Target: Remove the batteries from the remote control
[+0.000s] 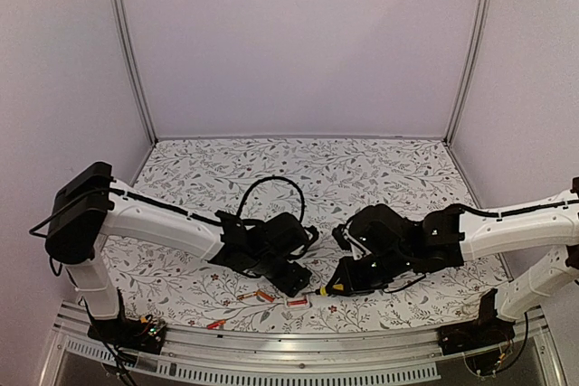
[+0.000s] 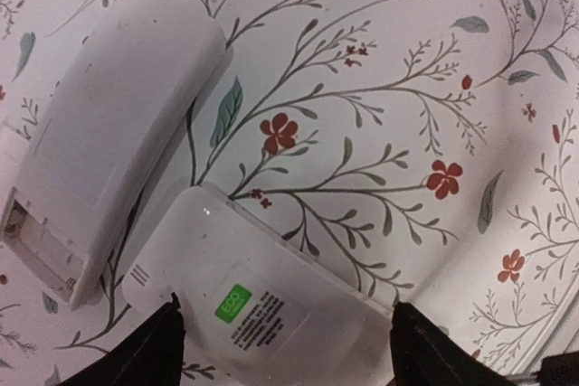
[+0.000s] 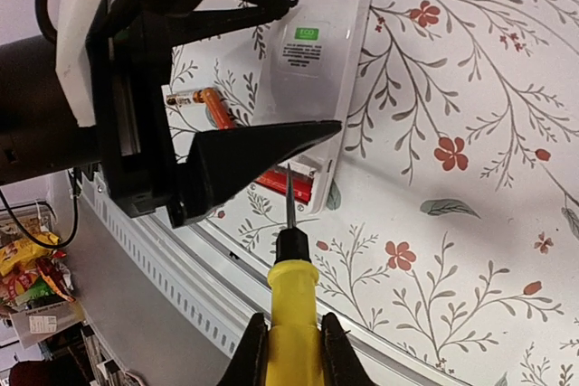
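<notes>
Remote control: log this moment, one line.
left pincer: open over remote | right pincer: shut on screwdriver | tip: at battery bay | batteries: one in bay, others loose on table

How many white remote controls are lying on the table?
2. The green-labelled remote lies between the left gripper's open fingers. The other remote lies just beside it, its battery compartment open. Both are mostly hidden in the top view.
</notes>
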Controlling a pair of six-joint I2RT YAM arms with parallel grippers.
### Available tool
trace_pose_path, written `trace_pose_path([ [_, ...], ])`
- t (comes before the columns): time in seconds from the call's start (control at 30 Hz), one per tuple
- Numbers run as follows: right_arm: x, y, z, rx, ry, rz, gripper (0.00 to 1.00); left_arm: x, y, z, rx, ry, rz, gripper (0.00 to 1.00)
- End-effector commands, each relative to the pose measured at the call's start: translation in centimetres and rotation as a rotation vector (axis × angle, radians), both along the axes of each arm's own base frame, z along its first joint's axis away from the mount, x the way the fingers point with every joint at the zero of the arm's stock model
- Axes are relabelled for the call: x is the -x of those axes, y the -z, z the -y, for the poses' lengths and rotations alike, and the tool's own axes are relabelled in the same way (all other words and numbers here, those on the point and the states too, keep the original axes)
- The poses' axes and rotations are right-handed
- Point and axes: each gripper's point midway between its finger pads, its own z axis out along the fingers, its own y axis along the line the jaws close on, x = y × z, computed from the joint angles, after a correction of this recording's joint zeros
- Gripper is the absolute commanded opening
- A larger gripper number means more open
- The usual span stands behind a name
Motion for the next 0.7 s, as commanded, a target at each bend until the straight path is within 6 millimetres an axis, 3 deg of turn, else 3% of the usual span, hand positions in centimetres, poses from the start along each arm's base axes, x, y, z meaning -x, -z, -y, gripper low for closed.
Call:
trace_pose_path([
  [0.0,-1.0,-0.1,2.4,0.065,0.055,0.029,0.00,2.1,1.1,-3.4,-0.060,-0.060,-0.163,0.80],
  [0.1,-1.1,0.6,3.2,0.079,0.083,0.014,0.00,1.6,-1.2,-3.1,0.030,-0.099,-0.174,0.82],
  [0.2,-1.0,1.0,2.8,0.076,0.071,0.003,0.00,1.7,-2.5,-3.0,0.112,-0.140,-0.235,0.84],
  [0.43,-0.3,1.4,0.6,0.036,-0.001,-0.018,0.00,2.4,-2.1,-3.4,0.229,-0.194,-0.355,0.84],
  [0.67,0.1,0.4,-2.0,-0.024,-0.082,0.010,0.00,2.6,-0.9,-2.9,0.286,-0.181,-0.407,0.84],
])
